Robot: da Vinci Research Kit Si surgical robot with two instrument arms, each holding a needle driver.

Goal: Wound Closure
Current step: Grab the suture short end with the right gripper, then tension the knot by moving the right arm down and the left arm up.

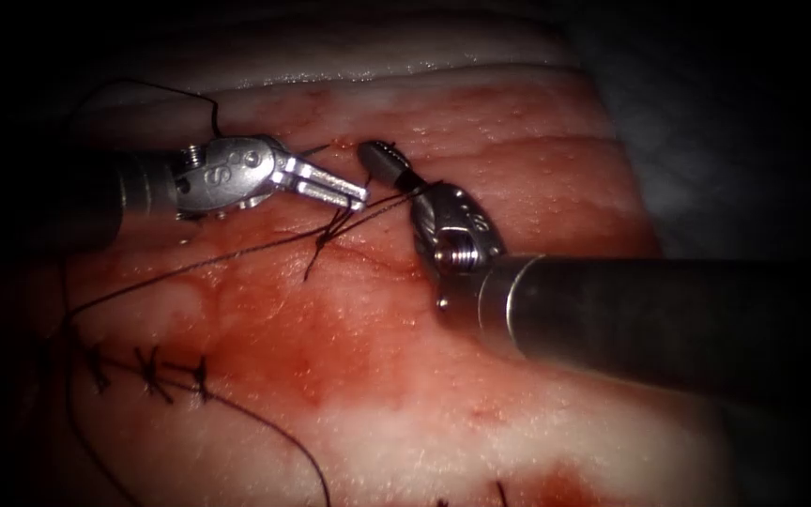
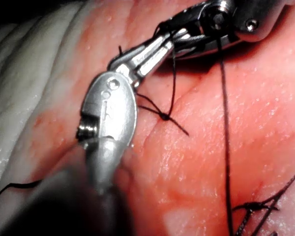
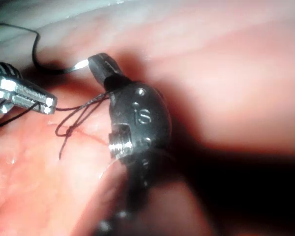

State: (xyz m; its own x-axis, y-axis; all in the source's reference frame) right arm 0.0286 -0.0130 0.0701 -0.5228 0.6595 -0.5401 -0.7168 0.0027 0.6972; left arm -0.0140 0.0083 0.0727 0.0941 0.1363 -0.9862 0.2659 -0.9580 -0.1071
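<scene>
Earlier stitches (image 1: pixel 147 374) sit lower left in the endoscope frame, dark knots on wet, glossy tissue (image 1: pixel 537 169) smeared with red fluid (image 1: pixel 330 347). My right tool (image 1: pixel 379 158), dark and ribbed, sits centre frame, jaws closed; thread (image 1: pixel 237 253) runs taut to its jaw base, so I read it as looped round the jaws. My left tool (image 1: pixel 344 192), bright steel, sits just left of it: whether its jaws are parted or gripping, can't tell. Knot (image 1: pixel 323 238) lies below both tips. I can't make out the needle.

endoscope overhead, wrist views close, sharing knot (image 1: pixel 323 240)
</scene>
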